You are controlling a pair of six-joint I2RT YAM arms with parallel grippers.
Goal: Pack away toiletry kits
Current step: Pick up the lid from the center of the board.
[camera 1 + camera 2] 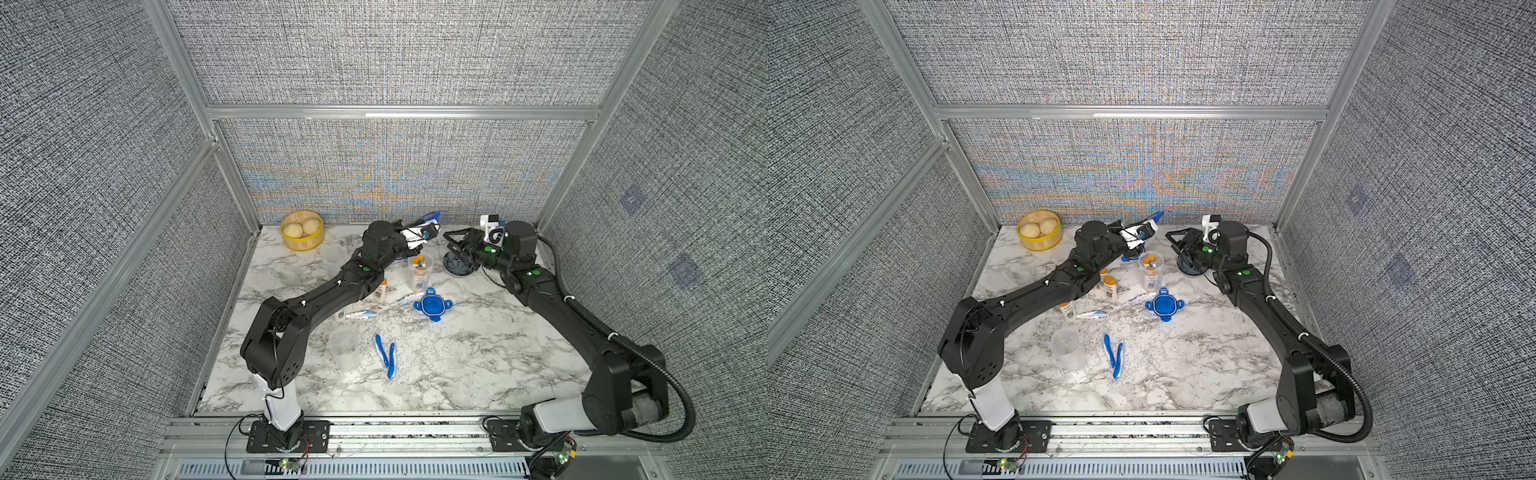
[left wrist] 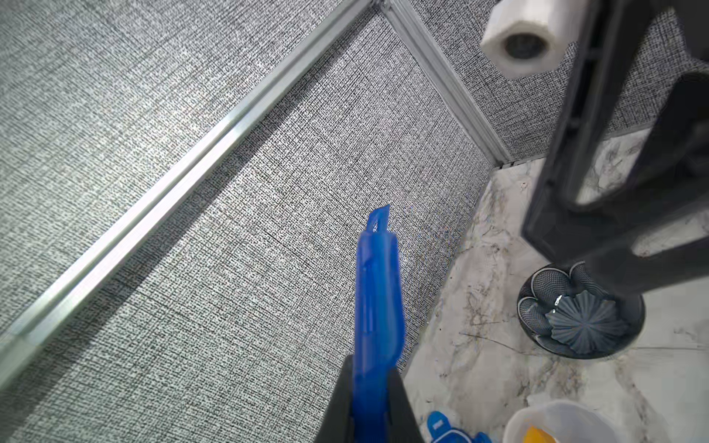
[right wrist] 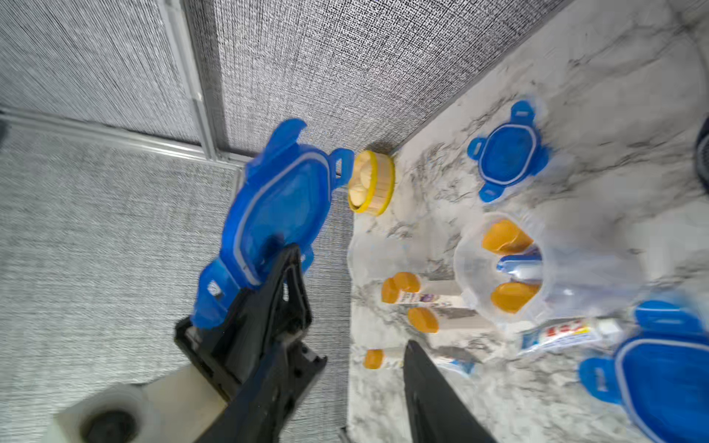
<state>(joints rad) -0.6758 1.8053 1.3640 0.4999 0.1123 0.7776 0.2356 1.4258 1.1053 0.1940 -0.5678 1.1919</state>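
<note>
Blue lid up in my left hand, right hand empty, lid not yet on a cup.
My left hand is clamped on one end of the blue lid, holding it in the air by the back wall, near the filled cup that stands on the worktop. My right hand is close by with its jaws apart and nothing between them. The lid looks light, thin, stiff and slick, with bendy clip tabs. I reckon it could pivot in a pinch, so I'd grip across the rim rather than a tab and keep it flat over the cup.
</note>
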